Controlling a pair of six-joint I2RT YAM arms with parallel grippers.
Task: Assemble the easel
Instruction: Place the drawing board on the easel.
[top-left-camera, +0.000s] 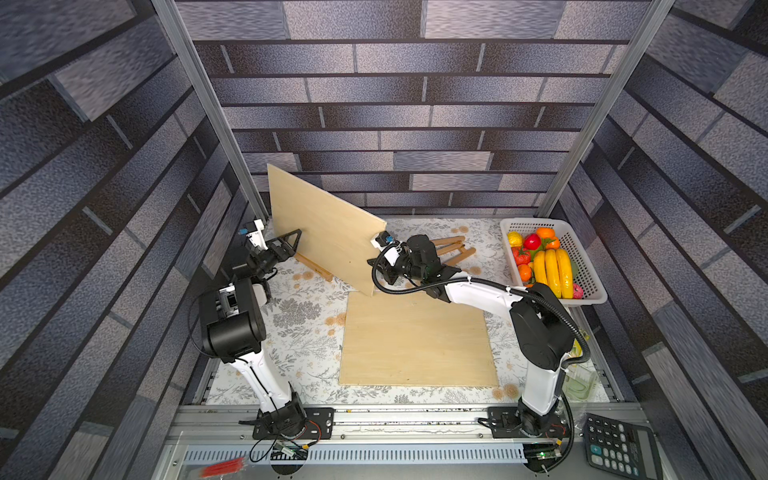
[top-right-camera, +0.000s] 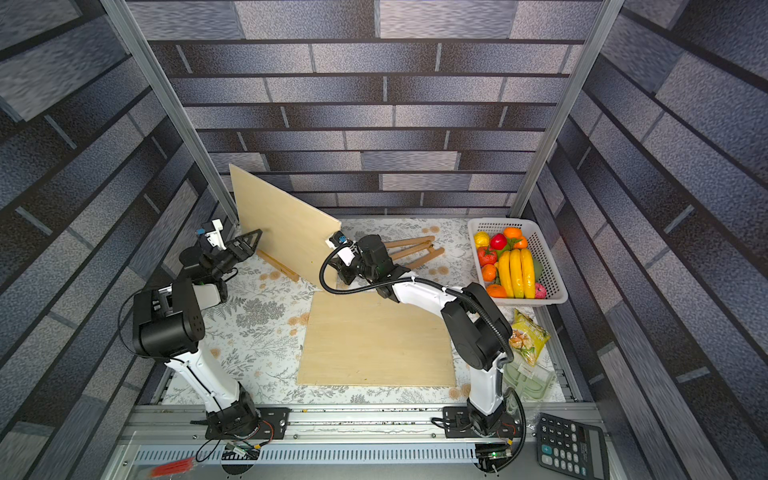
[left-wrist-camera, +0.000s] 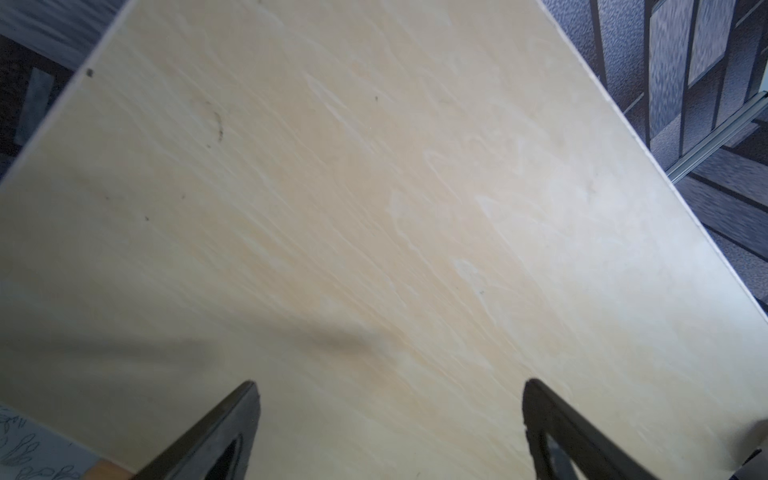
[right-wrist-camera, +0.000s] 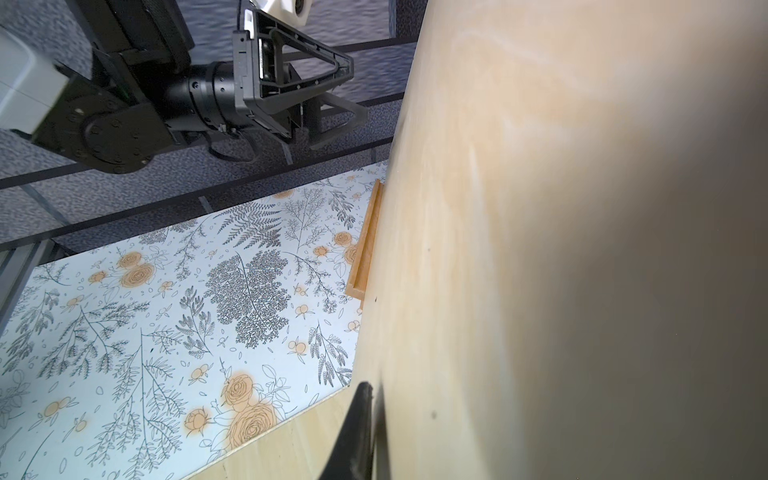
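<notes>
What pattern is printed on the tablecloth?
The tablecloth shows grey ferns and orange flowers on white; clearest in the right wrist view.

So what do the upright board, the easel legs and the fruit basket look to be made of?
The upright board: thin pale plywood, matte, apparently unfinished, with faint grain streaks. The easel legs: darker wood, rounded, perhaps lightly varnished. The fruit basket: white plastic, judging by its moulded perforated walls.

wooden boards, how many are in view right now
2. The upright board stands tilted at the back left, its lower edge by the easel ledge. The flat board lies on the table in front of it. None looks hidden.
</notes>
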